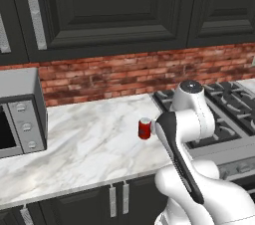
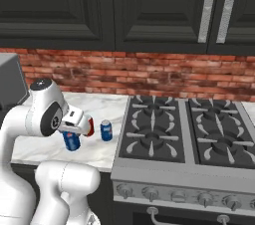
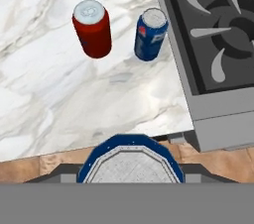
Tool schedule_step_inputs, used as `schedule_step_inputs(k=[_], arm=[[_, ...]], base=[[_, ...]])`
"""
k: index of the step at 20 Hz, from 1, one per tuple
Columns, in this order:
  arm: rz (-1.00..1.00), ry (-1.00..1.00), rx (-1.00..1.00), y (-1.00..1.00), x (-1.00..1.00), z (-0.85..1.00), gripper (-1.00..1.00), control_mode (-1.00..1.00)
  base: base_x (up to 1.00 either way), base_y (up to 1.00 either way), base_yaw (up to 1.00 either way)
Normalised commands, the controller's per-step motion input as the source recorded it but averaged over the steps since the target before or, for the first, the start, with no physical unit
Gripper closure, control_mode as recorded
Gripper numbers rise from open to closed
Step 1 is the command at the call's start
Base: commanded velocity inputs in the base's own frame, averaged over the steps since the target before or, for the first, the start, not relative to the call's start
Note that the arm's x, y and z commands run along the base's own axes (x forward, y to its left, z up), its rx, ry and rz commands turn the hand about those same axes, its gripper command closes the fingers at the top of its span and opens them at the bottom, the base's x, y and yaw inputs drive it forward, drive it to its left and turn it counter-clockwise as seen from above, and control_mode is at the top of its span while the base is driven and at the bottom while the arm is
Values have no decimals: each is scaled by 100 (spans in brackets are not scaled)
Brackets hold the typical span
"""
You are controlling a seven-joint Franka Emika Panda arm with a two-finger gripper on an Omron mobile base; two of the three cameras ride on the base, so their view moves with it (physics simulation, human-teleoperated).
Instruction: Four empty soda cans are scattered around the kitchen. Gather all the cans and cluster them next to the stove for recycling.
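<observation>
Marble counter (image 1: 84,139) runs from the grey microwave (image 1: 20,114) on the left toward the stove (image 2: 184,139) on the right. On it, near the stove's left edge, stands a red can (image 3: 93,28), and just beside that, closer to the stove, a blue can (image 3: 151,34); both are upright and apart from each other. A third can, blue (image 2: 71,141), hangs in the gripper (image 2: 73,130), whose fingers pinch it on both sides, held above the counter's front edge; in the hand view its silver top sits right at the bottom.

The step in hand looks like delivery of this held can to the cluster. Two cans already stand by the stove, so the task seems about halfway. The next move calls for carrying the can forward over the counter, lowering it upright beside the other two without knocking either, then spreading the fingers.
</observation>
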Motion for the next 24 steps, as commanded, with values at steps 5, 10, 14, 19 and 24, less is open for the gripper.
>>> schedule_step_inputs(k=[5, 10, 14, 19, 24], arm=[[0, -1, 0, -35, 10, -10, 100, -100], [0, 0, 0, -24, 24, -7, 100, -100], [0, -1, 0, -19, 17, 0, 100, -100], [0, 0, 0, -19, 18, 0, 100, -100], [0, 0, 0, -17, 26, -12, 100, -100]], base=[[0, 0, 0], [0, 0, 0], [0, 0, 0], [0, 0, 0], [0, 0, 0]])
